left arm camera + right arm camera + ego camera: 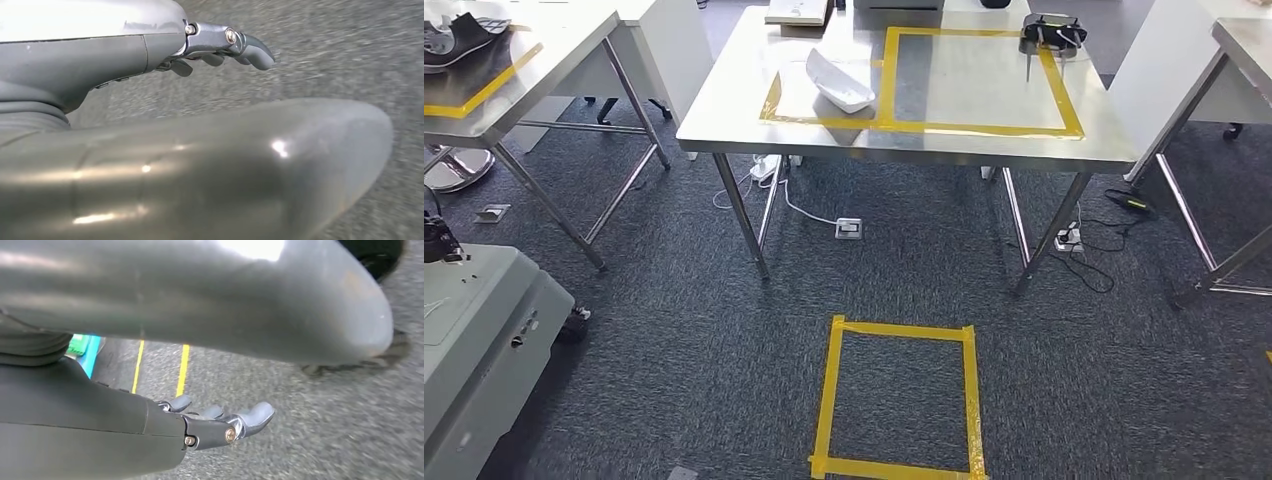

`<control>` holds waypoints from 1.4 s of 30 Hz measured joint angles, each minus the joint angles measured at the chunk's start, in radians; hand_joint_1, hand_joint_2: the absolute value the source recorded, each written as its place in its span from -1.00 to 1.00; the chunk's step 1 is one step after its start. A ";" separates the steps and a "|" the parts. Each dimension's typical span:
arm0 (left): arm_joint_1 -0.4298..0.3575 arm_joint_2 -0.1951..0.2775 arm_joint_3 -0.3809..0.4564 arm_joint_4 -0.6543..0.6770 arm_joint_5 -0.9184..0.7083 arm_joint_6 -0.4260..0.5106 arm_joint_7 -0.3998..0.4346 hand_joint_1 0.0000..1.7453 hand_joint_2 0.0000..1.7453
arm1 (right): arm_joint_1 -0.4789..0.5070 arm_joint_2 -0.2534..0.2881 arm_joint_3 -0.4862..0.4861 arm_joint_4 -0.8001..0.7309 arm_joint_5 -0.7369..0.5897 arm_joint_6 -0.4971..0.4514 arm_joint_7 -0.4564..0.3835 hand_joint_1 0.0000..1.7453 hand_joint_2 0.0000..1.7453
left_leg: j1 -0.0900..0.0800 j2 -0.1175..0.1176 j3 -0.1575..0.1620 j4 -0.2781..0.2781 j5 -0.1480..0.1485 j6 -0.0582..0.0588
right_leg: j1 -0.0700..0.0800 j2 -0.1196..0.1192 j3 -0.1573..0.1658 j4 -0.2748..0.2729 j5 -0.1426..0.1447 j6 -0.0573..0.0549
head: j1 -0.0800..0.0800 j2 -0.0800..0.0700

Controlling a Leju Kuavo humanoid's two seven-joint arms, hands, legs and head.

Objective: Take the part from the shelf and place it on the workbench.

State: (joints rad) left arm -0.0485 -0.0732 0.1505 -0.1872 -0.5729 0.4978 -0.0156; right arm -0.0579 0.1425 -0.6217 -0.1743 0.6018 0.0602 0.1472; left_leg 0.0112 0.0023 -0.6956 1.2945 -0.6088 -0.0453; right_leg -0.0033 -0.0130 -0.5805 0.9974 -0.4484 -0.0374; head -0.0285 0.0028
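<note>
Steel workbench (944, 140) sits in the upper middle of the head view, marked with a yellow tape rectangle (979, 80). A white part (839, 82) lies on the bench at the rectangle's left edge, tilted. A dark tool (1051, 35) rests near the far right corner of the tape. A tape square (899, 400) is on the carpet at lower centre.

Left hand (220, 47) hangs over grey carpet, fingers apart, holding nothing. Right hand (220, 422) likewise, fingers spread and bare, though the picture is blurred.
</note>
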 joint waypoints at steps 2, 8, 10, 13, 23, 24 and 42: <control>0.002 0.000 0.004 0.002 -0.011 -0.005 -0.019 -1.00 -1.00 | -0.001 0.002 0.003 0.000 0.004 0.001 -0.028 -1.00 -1.00 | 0.000 0.000 0.051 -0.004 0.051 -0.001 | -0.001 -0.004 -0.039 0.009 0.025 0.005 | 0.000 0.000; -0.018 0.005 0.005 0.000 -0.048 -0.043 -0.056 -1.00 -1.00 | -0.025 0.000 0.002 -0.001 -0.027 -0.015 -0.078 -1.00 -1.00 | -0.008 -0.003 0.264 -0.290 0.026 0.034 | 0.002 -0.004 -0.086 0.023 0.091 0.038 | -0.001 0.000; -0.032 0.002 0.005 -0.001 -0.055 -0.062 -0.070 -1.00 -1.00 | -0.029 -0.003 -0.002 -0.001 -0.022 -0.019 -0.059 -1.00 -1.00 | -0.007 0.003 0.241 -0.290 0.050 0.055 | -0.004 0.000 -0.098 0.033 0.073 0.052 | -0.001 0.000; -0.062 -0.010 -0.003 -0.005 -0.087 -0.108 -0.074 -1.00 -1.00 | -0.025 -0.006 0.001 0.000 -0.006 -0.034 -0.022 -1.00 -1.00 | -0.005 0.004 0.191 -0.291 0.095 0.073 | -0.007 0.007 -0.137 0.180 -0.085 0.064 | 0.004 0.000; -0.110 -0.026 -0.053 -0.008 -0.130 -0.239 0.001 -1.00 0.00 | -0.027 0.004 -0.058 0.000 -0.117 -0.062 -0.055 -1.00 1.00 | -0.007 0.015 0.071 -0.267 0.195 0.036 | 0.007 0.009 0.126 -0.004 -0.114 0.028 | 0.008 0.000; -0.111 -0.025 -0.053 -0.008 -0.121 -0.238 -0.006 -1.00 0.50 | -0.026 0.008 -0.066 0.000 -0.118 -0.066 -0.044 -1.00 1.00 | -0.005 0.015 0.069 -0.267 0.199 0.029 | 0.006 0.007 0.120 -0.006 -0.106 0.022 | 0.009 0.000; 0.049 0.003 -0.017 -0.008 0.121 -0.265 0.054 -1.00 -1.00 | 0.013 -0.023 0.068 -0.073 -0.197 -0.067 -0.015 -1.00 -1.00 | -0.008 -0.002 0.175 -0.280 0.101 0.036 | 0.005 0.001 0.032 0.015 -0.038 0.001 | 0.003 0.000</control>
State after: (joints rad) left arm 0.0003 -0.0699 0.1338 -0.1956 -0.4521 0.2329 0.0381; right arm -0.0446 0.1197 -0.5539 -0.2472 0.4050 -0.0065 0.1322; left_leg 0.0034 0.0001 -0.5208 1.0147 -0.5074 -0.0088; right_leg 0.0014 -0.0118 -0.5486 1.0123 -0.4860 -0.0359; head -0.0254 0.0028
